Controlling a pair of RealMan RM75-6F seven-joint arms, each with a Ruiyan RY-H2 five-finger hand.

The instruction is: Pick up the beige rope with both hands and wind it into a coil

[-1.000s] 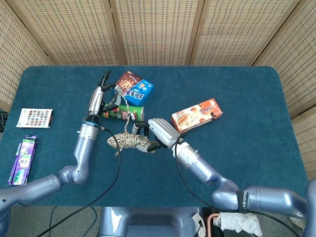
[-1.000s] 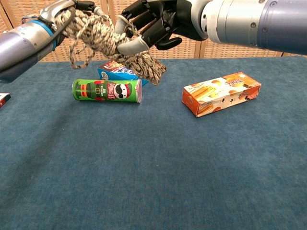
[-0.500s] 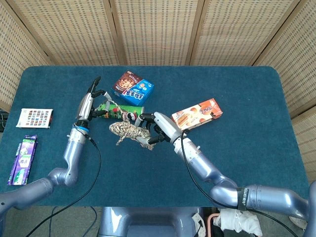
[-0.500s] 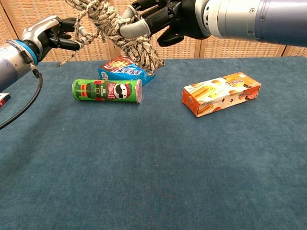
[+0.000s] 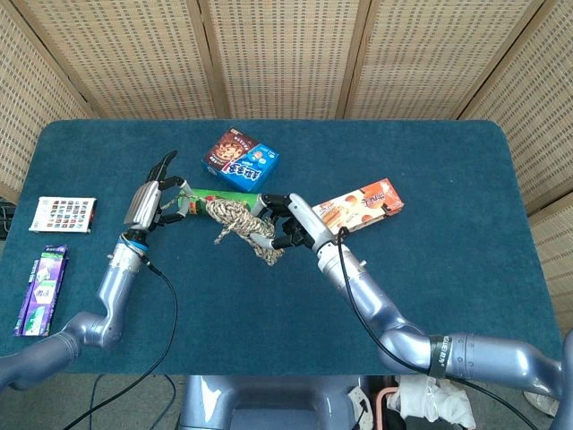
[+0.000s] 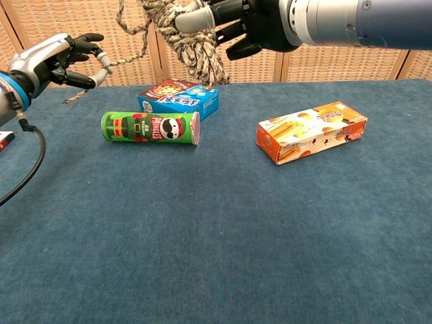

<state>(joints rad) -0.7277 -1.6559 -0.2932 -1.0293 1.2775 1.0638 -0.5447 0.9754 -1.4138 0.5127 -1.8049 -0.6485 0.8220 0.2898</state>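
Item: beige rope (image 5: 240,220), being carried above the table as a loose bundle of turns in the right hand (image 5: 288,227), whose fingers (image 6: 191,20) are wrapping round the thick of it; a free strand is running out leftward to the left hand (image 5: 146,202), which is pinching its end between fingertips (image 6: 101,59) while the other fingers are spreading apart. Change noted: over the last second the left hand has been moving to the left and lowering, standing apart from the bundle throughout, and the strand is now hanging slack between the two hands; the bundle has been rising in the chest view and drifting toward the far side. Reading for the task: the winding is looking well advanced, most of the length already gathered, with this last tail apparently being paid out for a further wrap; the turns are hanging unevenly and may be slipping if the hold loosens. Surface: dark blue cloth-covered table (image 5: 448,296), bearing a green tube can (image 6: 150,128), a blue snack box (image 6: 178,98), an orange box (image 6: 312,131), a purple packet (image 5: 41,288) and a small card (image 5: 63,214). Room: woven cane screen panels (image 5: 286,54) are standing behind the table
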